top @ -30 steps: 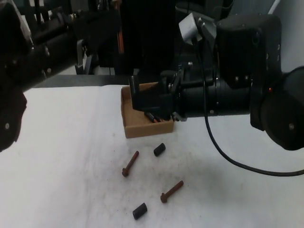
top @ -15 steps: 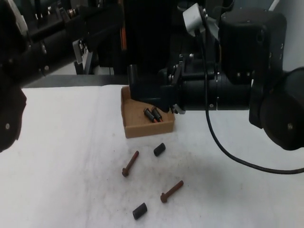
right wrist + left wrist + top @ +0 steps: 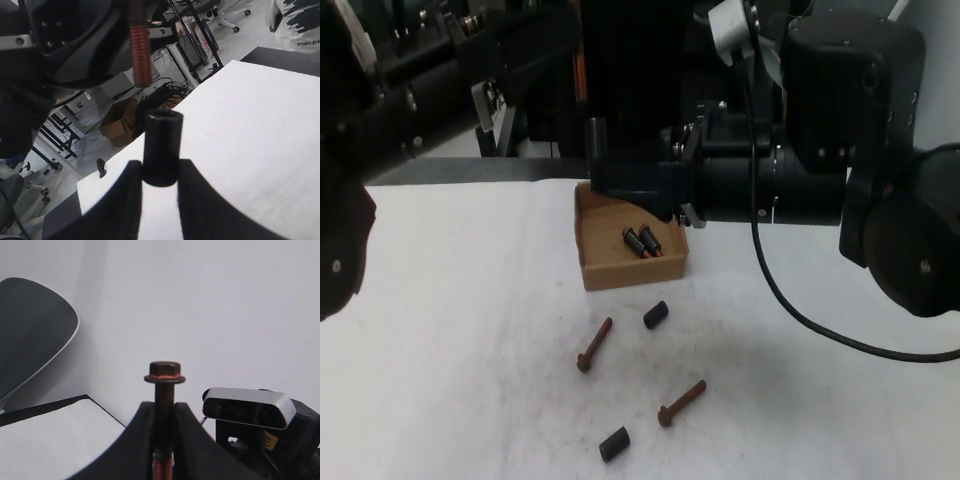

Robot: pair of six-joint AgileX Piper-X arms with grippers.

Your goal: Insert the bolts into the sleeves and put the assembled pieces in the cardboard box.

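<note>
The white desk (image 3: 440,330) is the biggest thing here; the big black right arm (image 3: 800,190) reaches across it, over the cardboard box (image 3: 620,272); the box sits near the middle of the desk, with two finished pieces (image 3: 642,240) lying inside it.

The left gripper (image 3: 164,407) has its fingers squeezed tight on a bolt (image 3: 164,385), gripping it partway along, just below the head; the right gripper (image 3: 160,167) has its fingers squeezed on a black sleeve (image 3: 162,145), with the open hole at the free end. In the right wrist view the screw end of the bolt hangs close to the hole of the sleeve; the two are apart, and the bolt tip looks a little off to one side.

The step in hand seems to be putting this bolt into this sleeve. The next move likely needs the bolt tip lined up right over the hole, then a slow, straight push in; a crooked push could jam it.

In front of the box lie two loose bolts (image 3: 593,345) and two loose sleeves (image 3: 656,315), not yet joined; so about half the job looks done.
</note>
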